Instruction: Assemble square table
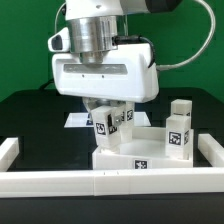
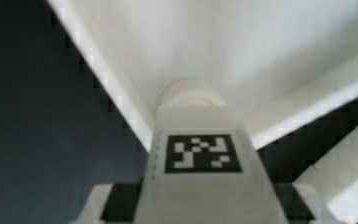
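Nearest the exterior camera ran the white border rail (image 1: 100, 182), and just behind it the square tabletop (image 1: 135, 152) lay flat on the black counter (image 1: 25, 115). Directly over the slab's near corner, the claw (image 1: 111, 122) gripped a tagged leg (image 1: 108, 124) with its long axis upright, the wrist view showing the leg (image 2: 201, 140) pointing straight down at the slab. Farther back, toward the exterior view's right, spare legs (image 1: 178, 132) stood on the tabletop.
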Action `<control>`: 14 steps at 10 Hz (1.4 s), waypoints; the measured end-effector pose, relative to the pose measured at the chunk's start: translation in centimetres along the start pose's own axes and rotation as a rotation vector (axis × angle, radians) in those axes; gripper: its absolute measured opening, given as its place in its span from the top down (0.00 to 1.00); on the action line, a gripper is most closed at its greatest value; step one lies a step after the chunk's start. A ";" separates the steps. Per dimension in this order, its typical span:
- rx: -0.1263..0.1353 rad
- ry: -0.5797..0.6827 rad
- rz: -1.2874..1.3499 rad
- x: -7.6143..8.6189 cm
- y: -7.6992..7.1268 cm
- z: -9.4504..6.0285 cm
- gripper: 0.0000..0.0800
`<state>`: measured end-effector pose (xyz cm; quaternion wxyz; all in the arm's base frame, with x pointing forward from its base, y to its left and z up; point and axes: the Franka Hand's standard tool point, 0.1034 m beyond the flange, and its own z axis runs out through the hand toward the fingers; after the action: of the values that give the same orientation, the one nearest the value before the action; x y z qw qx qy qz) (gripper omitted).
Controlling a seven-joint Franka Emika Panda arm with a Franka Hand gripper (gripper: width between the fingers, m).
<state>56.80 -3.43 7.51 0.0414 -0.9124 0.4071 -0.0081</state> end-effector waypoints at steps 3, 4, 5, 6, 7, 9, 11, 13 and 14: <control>0.002 -0.002 0.379 -0.4 -0.5 0.2 0.64; 0.006 -0.005 0.458 -0.4 -0.5 0.2 0.64; 0.006 -0.006 0.507 -0.4 -0.5 0.2 0.64; 0.006 -0.006 0.546 -0.4 -0.6 0.2 0.64; 0.006 -0.006 0.550 -0.4 -0.6 0.2 0.64; 0.006 -0.006 0.458 -0.4 -0.6 0.2 0.51; 0.011 -0.003 0.337 -0.2 -0.8 0.1 0.21; 0.010 -0.001 0.119 -0.2 -0.8 0.0 0.19; 0.004 0.000 -0.018 -0.3 -0.8 0.0 0.19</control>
<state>57.18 -2.70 7.53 0.0433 -0.9160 0.3988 -0.0093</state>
